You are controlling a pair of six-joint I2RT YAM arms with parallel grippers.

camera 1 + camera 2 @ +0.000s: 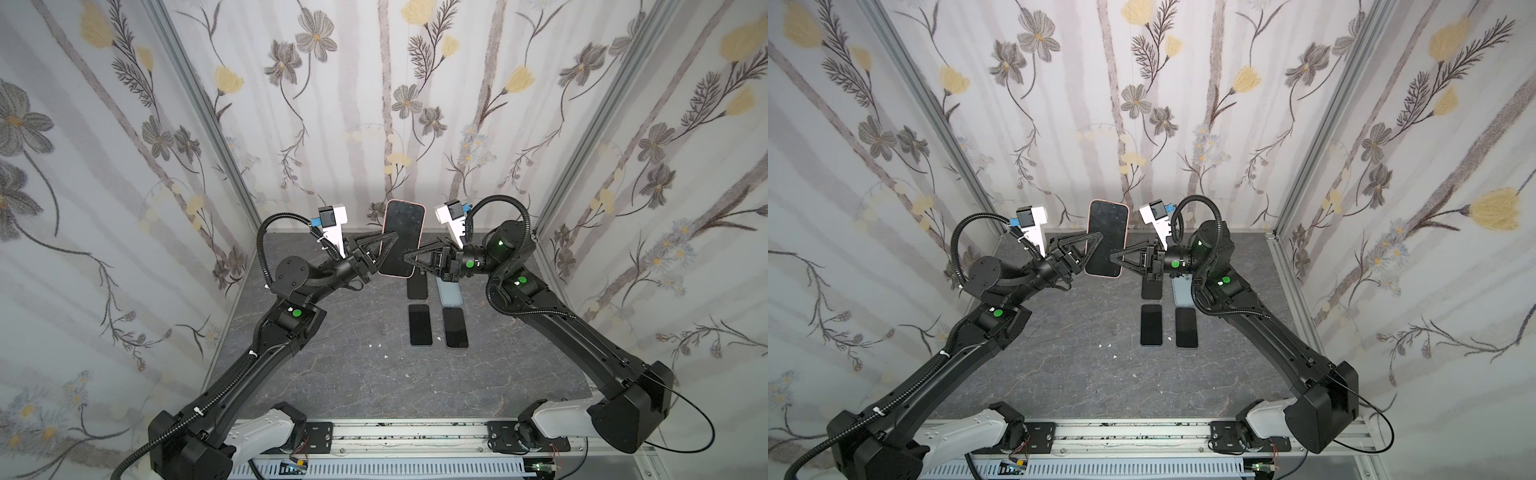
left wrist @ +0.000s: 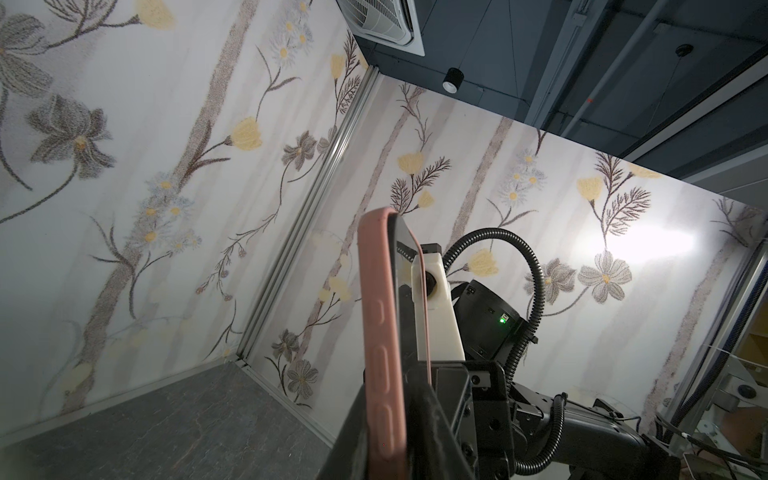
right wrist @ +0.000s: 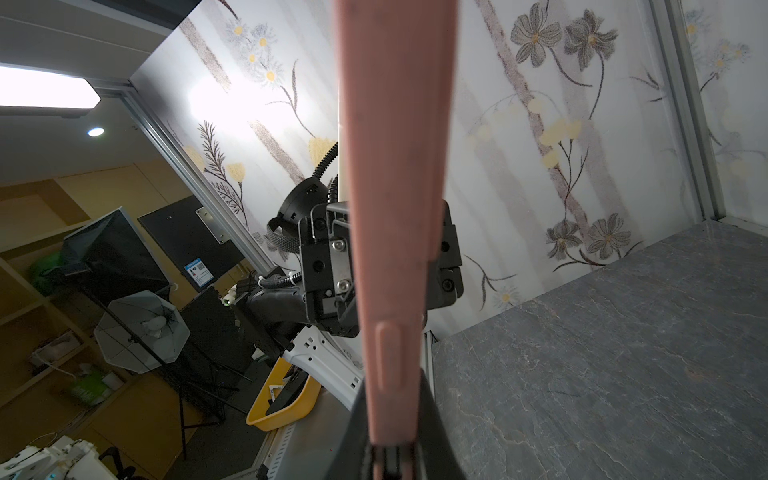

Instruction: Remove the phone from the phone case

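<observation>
The flowered walls box in everything I see, and the grey marbled table fills the floor between them; my left arm and right arm both reach in from the near rail and meet over the far half of the table; between them the phone is held up in the air, clear of the table, with its dark screen turned toward the overhead camera in both top views; it sits inside the pink phone case, whose rim shows along the screen's edges; the left gripper comes in on the case's left long edge, and in the left wrist view its dark fingers lie on both faces of the case, pressed together on it; the right gripper comes in from the opposite side lower down, and its wrist view shows the pink edge running down between fingers that are clamped on it; on the table below, two dark phones lie flat side by side, a third lies beyond them, partly hidden, and a pale blue case lies beside it under the right wrist; a few white specks dot the marble to their left.
</observation>
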